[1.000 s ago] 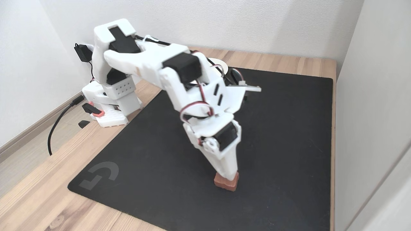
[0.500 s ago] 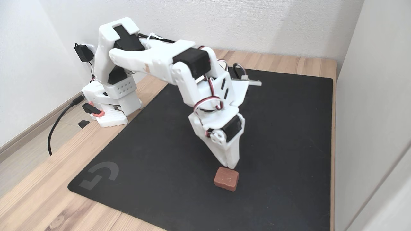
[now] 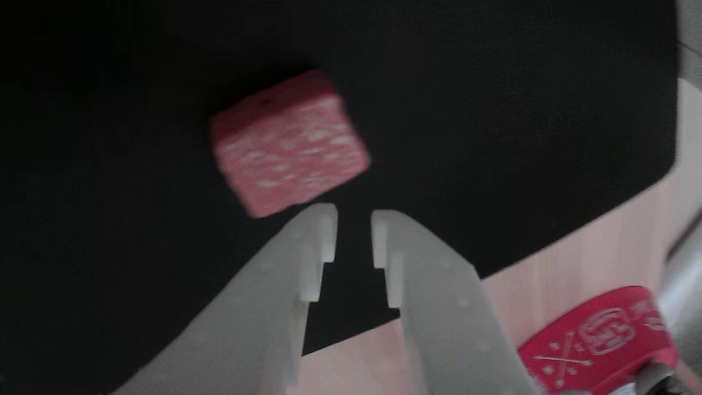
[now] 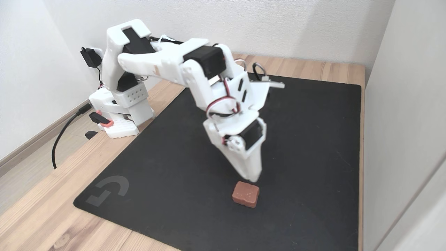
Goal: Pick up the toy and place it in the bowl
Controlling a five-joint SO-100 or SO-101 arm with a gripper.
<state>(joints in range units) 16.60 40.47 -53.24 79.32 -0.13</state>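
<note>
Fixed view first: the toy (image 4: 246, 194) lies flat on the black mat (image 4: 156, 167), lower centre of the frame, with the gripper (image 4: 253, 178) just above its far edge, not touching. Its jaws are nearly together, gripping nothing (only a narrow slit shows between them). The other view puts the toy (image 3: 288, 141) up-left of the fingertips (image 3: 323, 219), long axis slanting.

Pink-red white-flecked toy (image 3: 288, 144), white claw (image 3: 354, 233), black mat (image 4: 313, 139), red white-logoed tin (image 3: 595, 340).
</note>
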